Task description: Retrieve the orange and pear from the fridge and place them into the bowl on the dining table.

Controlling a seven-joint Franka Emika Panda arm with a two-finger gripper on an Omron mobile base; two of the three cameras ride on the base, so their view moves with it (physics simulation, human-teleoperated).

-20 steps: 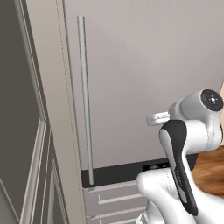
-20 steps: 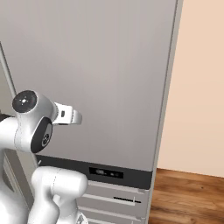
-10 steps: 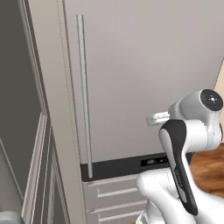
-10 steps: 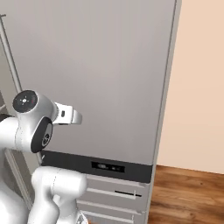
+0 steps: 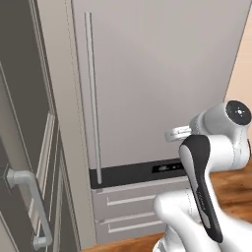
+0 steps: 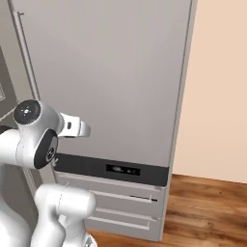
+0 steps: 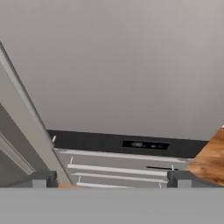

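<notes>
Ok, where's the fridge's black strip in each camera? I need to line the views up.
Left base view: the black strip crosses the lower middle, running behind the arm.
Right base view: lower centre-left, above the drawers.
Hand view: lower middle, just above the gripper.
Shared landmark: the small display on the strip.

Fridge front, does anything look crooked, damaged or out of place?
Nothing stands out. The fridge door is shut and flush, its bar handle straight, the black strip and drawers level.
</notes>
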